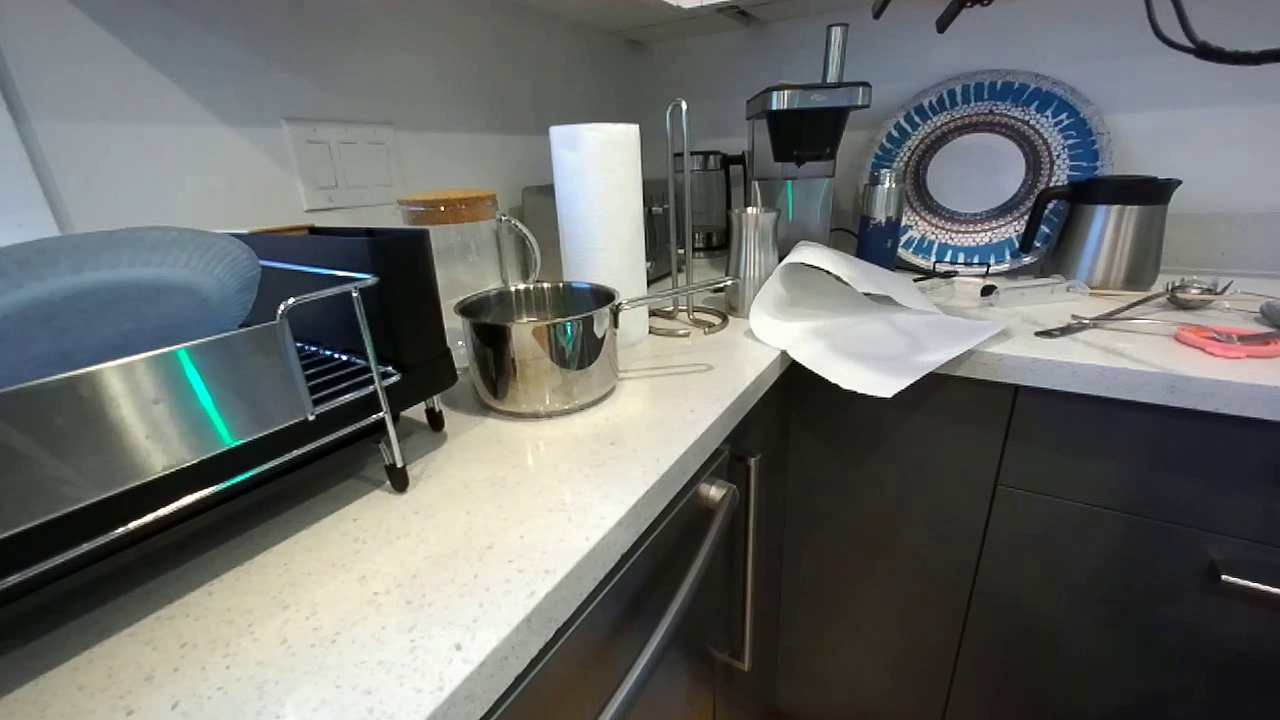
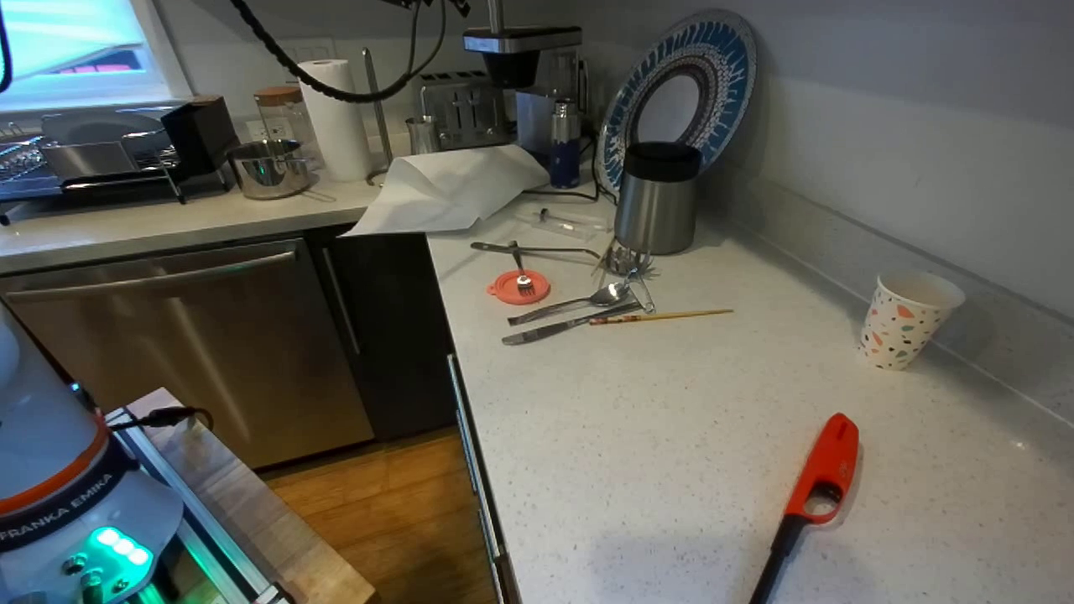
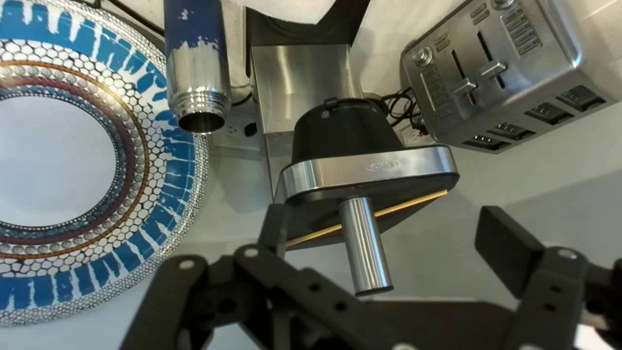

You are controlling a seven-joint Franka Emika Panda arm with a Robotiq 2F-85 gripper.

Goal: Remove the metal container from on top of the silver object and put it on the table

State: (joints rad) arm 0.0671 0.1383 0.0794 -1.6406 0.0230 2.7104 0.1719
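The metal container (image 1: pixel 835 53) is a narrow shiny steel cylinder. It stands upright on the silver coffee machine (image 1: pixel 810 97), and both also show in an exterior view, the container (image 2: pixel 496 15) above the machine (image 2: pixel 524 39). In the wrist view, which is upside down, the container (image 3: pixel 365 248) has a dark rim at its free end. My gripper (image 3: pixel 388 238) is open and empty; the container appears between its fingers, apart from both. Only dark gripper tips (image 1: pixel 915 12) show at the top edge of an exterior view. The white speckled table (image 2: pixel 713 453) runs below.
Near the machine stand a blue bottle (image 3: pixel 197 68), a toaster (image 3: pixel 495 73), a large blue-patterned plate (image 3: pixel 160 160) and a steel carafe (image 1: pixel 1115 235). A white sheet (image 1: pixel 870 320), handled pot (image 1: pixel 545 350), utensils (image 2: pixel 570 306), paper cup (image 2: pixel 910 319) and red lighter (image 2: pixel 826 470) lie about.
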